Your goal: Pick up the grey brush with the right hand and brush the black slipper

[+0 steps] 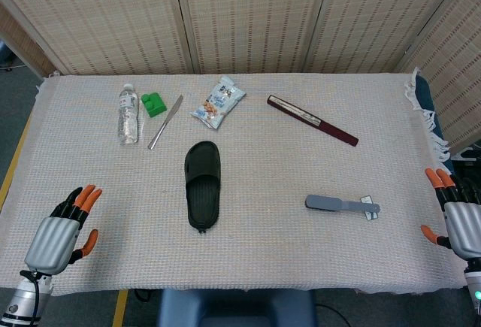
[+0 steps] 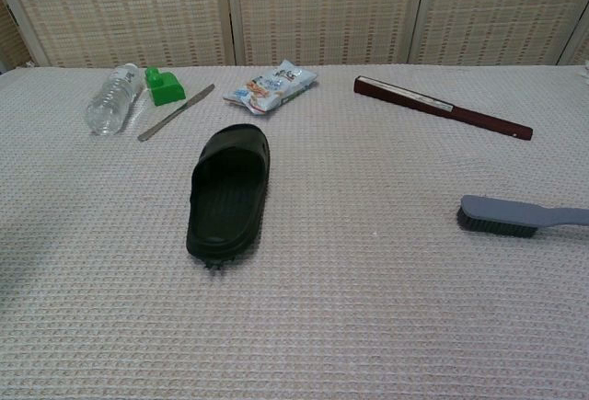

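The grey brush [image 1: 342,206] [image 2: 521,215] lies flat on the cloth at the right, bristles down, handle pointing right. The black slipper [image 1: 203,183] [image 2: 228,188] lies sole down in the middle, toe away from me. My right hand [image 1: 457,214] hovers at the table's right edge, right of the brush handle and apart from it, fingers spread and holding nothing. My left hand [image 1: 64,226] hovers near the front left corner, fingers apart and empty. Neither hand shows in the chest view.
Along the back lie a plastic water bottle [image 1: 128,113], a green block [image 1: 154,104], a metal knife [image 1: 165,121], a snack packet [image 1: 219,102] and a dark red folded fan [image 1: 312,119]. A woven screen stands behind the table.
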Robot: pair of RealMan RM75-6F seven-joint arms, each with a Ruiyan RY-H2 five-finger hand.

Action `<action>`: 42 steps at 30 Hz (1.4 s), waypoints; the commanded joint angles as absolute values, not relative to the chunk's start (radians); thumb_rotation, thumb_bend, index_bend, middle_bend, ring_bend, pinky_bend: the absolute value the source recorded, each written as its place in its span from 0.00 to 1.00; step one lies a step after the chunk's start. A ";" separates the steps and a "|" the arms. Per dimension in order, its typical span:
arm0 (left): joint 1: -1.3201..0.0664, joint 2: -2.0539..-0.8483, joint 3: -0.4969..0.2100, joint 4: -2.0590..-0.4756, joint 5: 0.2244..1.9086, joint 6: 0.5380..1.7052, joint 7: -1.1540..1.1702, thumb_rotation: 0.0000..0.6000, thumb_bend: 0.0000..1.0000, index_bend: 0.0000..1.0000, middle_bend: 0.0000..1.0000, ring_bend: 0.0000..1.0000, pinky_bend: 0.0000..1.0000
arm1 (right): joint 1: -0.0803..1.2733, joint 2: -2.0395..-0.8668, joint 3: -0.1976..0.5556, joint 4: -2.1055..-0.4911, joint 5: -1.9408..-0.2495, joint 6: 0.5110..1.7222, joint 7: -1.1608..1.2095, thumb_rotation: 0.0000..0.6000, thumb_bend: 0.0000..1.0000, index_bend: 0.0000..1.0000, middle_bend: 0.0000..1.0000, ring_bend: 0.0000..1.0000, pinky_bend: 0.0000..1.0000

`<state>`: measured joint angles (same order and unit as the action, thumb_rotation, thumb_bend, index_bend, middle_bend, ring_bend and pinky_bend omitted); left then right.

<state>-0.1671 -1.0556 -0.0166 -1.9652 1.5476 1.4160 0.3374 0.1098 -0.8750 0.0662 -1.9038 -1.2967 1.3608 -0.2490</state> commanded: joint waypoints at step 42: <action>-0.180 -1.037 -0.011 -1.960 1.552 1.391 0.287 1.00 0.47 0.00 0.00 0.00 0.23 | 0.441 -1.378 0.073 -1.499 -1.031 1.043 -0.613 1.00 0.15 0.43 0.36 0.24 0.34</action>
